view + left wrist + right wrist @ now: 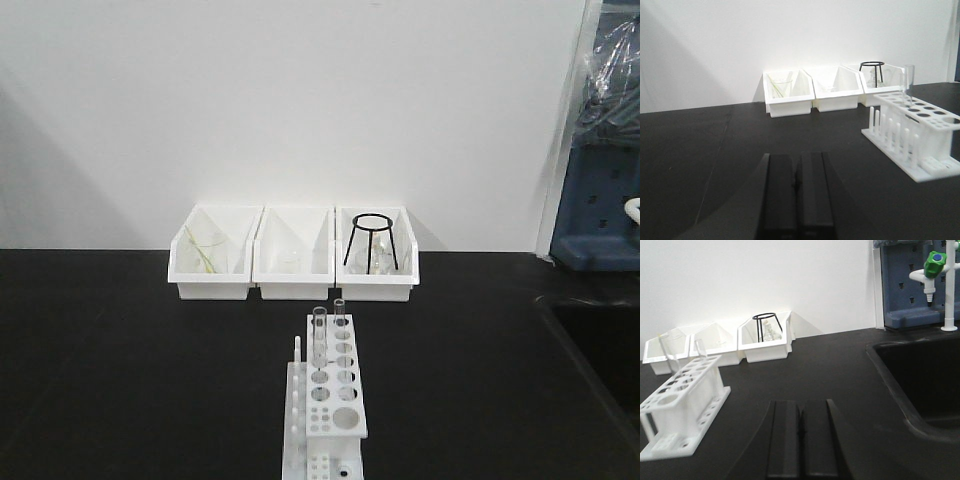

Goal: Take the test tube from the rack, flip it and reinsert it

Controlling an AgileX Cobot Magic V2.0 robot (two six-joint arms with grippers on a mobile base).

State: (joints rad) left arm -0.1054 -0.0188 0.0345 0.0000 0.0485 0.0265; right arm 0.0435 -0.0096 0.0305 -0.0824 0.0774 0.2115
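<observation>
The white rack (325,400) stands at the front middle of the black table. Two clear test tubes stand upright in its far holes, one nearer (319,338) and one behind it (339,312). In the left wrist view the rack (917,135) is to the right with a test tube (909,82) rising from it, and my left gripper (797,157) is shut and empty, low over the table and well short of the rack. In the right wrist view the rack (682,395) is to the left with both tubes (670,352) (701,351), and my right gripper (800,404) is shut and empty.
Three white bins (293,275) line the back wall; the right one holds a black tripod stand (371,240). A sunken black sink (920,380) lies right of the right gripper, with a green-capped tap (934,262) and a blue board behind it.
</observation>
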